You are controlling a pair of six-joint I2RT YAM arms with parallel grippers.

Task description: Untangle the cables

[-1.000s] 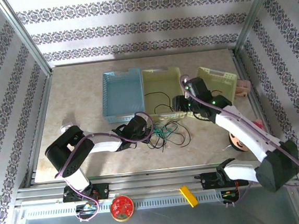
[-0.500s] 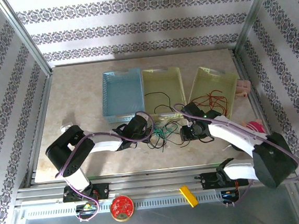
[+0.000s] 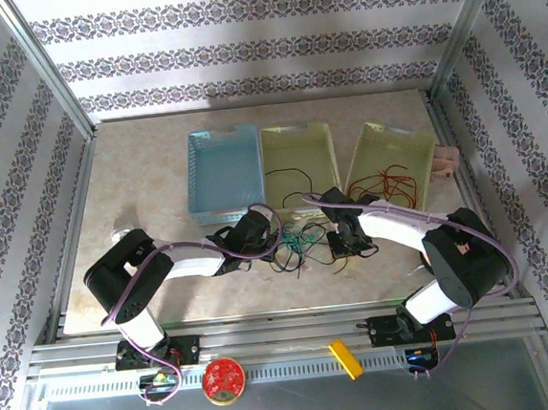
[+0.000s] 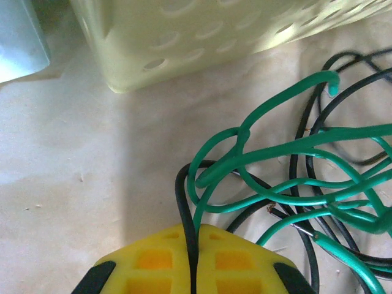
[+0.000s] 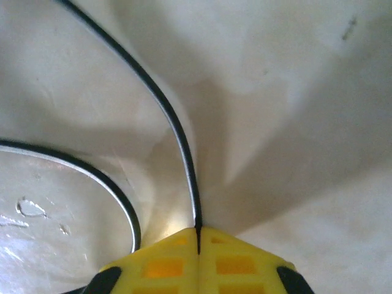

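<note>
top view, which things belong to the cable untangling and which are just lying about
Job: tangled clump of thin green and black wires; thin red wires in pale yellow plastic basket.
Lying about: round red disc; small yellow block.

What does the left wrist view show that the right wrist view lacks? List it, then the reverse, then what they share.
Left wrist: looped green cables, a yellow basket, a blue basket's corner. Right wrist: a second black strand curving at lower left. Shared: the beige table, and a yellow tool shut on a black cable: left tool, right tool.
</note>
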